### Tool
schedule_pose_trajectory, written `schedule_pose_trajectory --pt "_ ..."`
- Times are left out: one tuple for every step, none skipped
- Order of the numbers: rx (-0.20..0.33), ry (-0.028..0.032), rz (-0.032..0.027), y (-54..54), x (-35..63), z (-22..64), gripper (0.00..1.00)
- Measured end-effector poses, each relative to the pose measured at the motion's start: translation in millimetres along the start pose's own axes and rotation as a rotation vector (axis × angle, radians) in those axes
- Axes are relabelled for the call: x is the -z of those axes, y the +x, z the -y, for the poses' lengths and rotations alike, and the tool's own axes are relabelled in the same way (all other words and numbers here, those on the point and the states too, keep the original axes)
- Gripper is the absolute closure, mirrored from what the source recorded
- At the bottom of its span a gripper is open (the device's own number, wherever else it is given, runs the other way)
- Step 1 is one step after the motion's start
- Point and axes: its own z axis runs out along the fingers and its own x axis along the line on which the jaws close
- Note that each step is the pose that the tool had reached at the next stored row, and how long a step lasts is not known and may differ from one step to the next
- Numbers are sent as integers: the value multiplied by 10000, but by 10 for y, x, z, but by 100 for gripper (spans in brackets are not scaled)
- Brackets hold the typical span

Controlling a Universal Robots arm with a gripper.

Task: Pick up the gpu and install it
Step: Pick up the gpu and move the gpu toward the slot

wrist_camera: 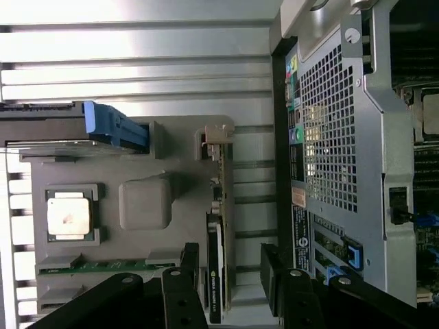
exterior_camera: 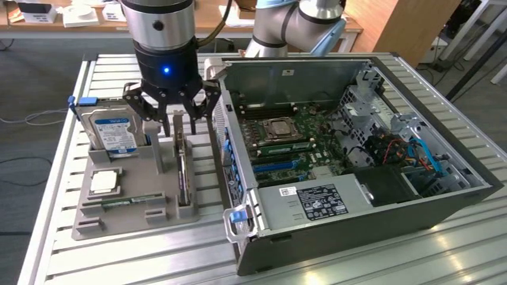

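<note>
- Gripper (exterior_camera: pixel 170 119) open, one finger on each side of the gpu (exterior_camera: pixel 182 163); the wrist view shows gaps on both sides.
- Gpu stands on edge in a gray tray (exterior_camera: pixel 130 217), at 9 o'clock of the case (exterior_camera: pixel 357 178) in the exterior view.
- Both sit on a slatted metal table (exterior_camera: pixel 119 261).
- Gray floor (exterior_camera: pixel 32 65) around; wooden cabinet (exterior_camera: pixel 396 24) at 1 o'clock.

The arm (exterior_camera: pixel 289 24) is silver-grey tubing with a pale blue joint cap (exterior_camera: pixel 329 32). Its wrist (exterior_camera: pixel 162 27) is a polished metal cylinder above a black housing with 1 glowing blue light (exterior_camera: pixel 166 70). The gripper (exterior_camera: pixel 174 122) is black, with 2 linked fingers (wrist_camera: pixel 180 291) on round pivot pins.
</note>
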Motion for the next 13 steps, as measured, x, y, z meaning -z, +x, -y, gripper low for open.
schedule_pose_trajectory --pt "6 -1 1 6 1 14 51" --pt "12 -2 1 12 1 28 51" --pt "17 -1 1 17 2 41 51" --pt "22 -2 1 23 3 54 51" --pt "27 -1 0 28 4 67 51" --pt "33 -1 0 33 5 81 51" --pt "36 -1 -1 37 6 89 51" --pt "36 -2 0 38 6 89 51" --pt "37 -2 0 38 6 89 51" --pt "37 -2 0 38 6 89 51" --pt "37 -2 0 38 6 89 51" --pt "37 -2 1 38 5 89 51" --pt "37 -4 3 39 -2 90 51"
